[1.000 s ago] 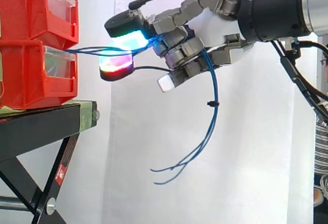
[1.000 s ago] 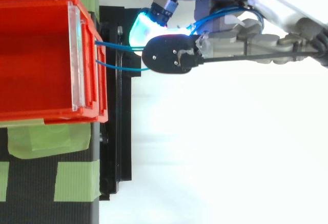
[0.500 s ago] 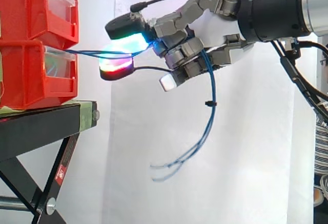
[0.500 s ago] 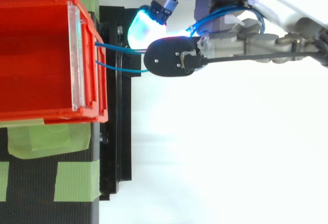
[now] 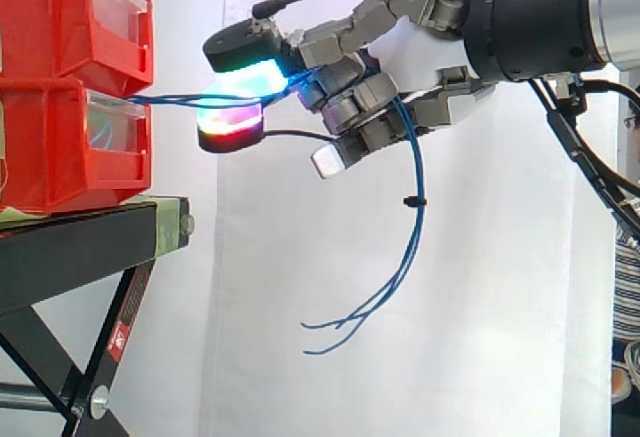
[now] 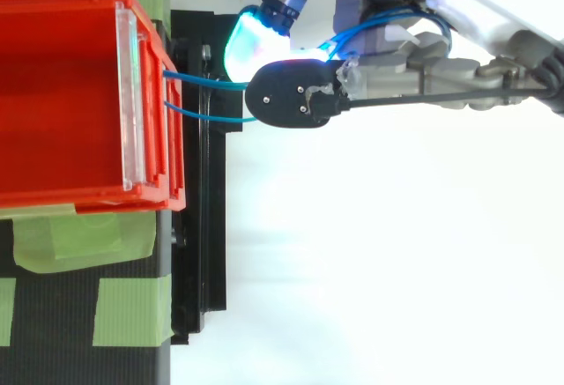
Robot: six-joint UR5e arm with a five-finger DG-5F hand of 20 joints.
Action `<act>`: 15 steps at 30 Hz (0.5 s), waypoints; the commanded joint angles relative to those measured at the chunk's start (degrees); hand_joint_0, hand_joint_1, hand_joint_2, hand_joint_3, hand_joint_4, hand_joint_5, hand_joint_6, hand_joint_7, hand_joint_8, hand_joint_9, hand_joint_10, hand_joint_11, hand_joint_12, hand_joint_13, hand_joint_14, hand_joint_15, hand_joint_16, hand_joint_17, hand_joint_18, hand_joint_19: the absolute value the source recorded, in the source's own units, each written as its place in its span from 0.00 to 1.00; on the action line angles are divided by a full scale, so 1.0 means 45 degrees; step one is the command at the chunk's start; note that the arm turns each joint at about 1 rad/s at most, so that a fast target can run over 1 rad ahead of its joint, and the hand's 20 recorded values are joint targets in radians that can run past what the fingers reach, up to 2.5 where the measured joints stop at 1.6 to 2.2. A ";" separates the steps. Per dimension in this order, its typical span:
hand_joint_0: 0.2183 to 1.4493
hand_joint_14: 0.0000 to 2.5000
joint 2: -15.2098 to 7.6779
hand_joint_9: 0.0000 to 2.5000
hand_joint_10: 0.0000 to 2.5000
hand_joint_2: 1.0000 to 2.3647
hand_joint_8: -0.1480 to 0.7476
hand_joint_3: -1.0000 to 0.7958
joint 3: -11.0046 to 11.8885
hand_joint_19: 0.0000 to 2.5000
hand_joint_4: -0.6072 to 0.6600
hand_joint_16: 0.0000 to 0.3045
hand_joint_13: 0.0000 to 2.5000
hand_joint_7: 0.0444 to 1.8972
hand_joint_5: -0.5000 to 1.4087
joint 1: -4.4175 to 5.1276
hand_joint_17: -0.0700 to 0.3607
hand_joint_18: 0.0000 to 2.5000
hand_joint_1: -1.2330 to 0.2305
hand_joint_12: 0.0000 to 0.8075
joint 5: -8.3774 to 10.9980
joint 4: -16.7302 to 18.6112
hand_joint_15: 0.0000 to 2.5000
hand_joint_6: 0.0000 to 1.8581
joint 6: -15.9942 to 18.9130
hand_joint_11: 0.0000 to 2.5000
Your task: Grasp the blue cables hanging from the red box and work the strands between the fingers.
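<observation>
Beside 2 stacked red bins (image 5: 70,97) on a black stand (image 5: 90,247), the hand (image 5: 420,55) pinches the blue cables (image 5: 416,172).

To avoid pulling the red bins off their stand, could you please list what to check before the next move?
1. The thin blue cables pinched in the robot hand: ok.
2. Cables span freely from the stacked red plastic bins to the glowing fingertips: ok.
3. Loose cable ends hang clear of the black metal stand: ok.
4. Bins seated flat on stand: ok.
5. Grip firmness: cannot tell.
</observation>
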 commanded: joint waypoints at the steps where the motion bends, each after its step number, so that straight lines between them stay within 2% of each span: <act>1: 0.63 1.00 -0.0001 0.18 1.00 0.01 0.66 0.44 0.0005 0.28 0.72 0.18 0.34 0.65 0.49 0.0000 0.45 0.48 0.36 0.63 0.0036 -0.0001 0.67 0.01 0.0052 1.00; 3: 0.65 1.00 -0.0001 0.18 1.00 0.01 0.66 0.46 -0.0015 0.28 0.71 0.18 0.34 0.66 0.49 0.0059 0.44 0.47 0.36 0.62 0.0056 -0.0021 0.67 0.01 0.0110 1.00; 5: 0.67 1.00 -0.0001 0.18 1.00 0.01 0.66 0.43 -0.0015 0.29 0.70 0.18 0.34 0.66 0.49 0.0078 0.44 0.47 0.36 0.63 0.0075 -0.0021 0.68 0.01 0.0266 1.00; 7: 0.60 1.00 -0.0001 0.18 1.00 0.01 0.65 0.36 -0.0015 0.33 0.70 0.17 0.34 0.67 0.48 0.0117 0.44 0.48 0.36 0.62 0.0095 -0.0021 0.69 0.01 0.0677 1.00; 8: 0.60 1.00 -0.0001 0.18 1.00 0.01 0.66 0.36 -0.0015 0.34 0.70 0.17 0.34 0.67 0.48 0.0117 0.44 0.48 0.36 0.63 0.0095 -0.0021 0.69 0.01 0.0852 1.00; 10: 0.56 1.00 -0.0001 0.17 1.00 0.01 0.66 0.27 0.0005 0.34 0.70 0.17 0.33 0.66 0.47 0.0137 0.44 0.48 0.37 0.63 0.0115 -0.0021 0.69 0.01 0.1106 1.00; 12: 0.55 1.00 0.0019 0.17 1.00 0.01 0.66 0.25 0.0005 0.34 0.70 0.17 0.33 0.66 0.47 0.0156 0.44 0.48 0.37 0.63 0.0134 -0.0040 0.69 0.01 0.1243 1.00; 15: 0.55 1.00 -0.0001 0.17 1.00 0.01 0.66 0.24 0.0005 0.34 0.69 0.17 0.33 0.67 0.47 0.0215 0.44 0.48 0.37 0.63 0.0075 -0.0157 0.70 0.01 0.1966 1.00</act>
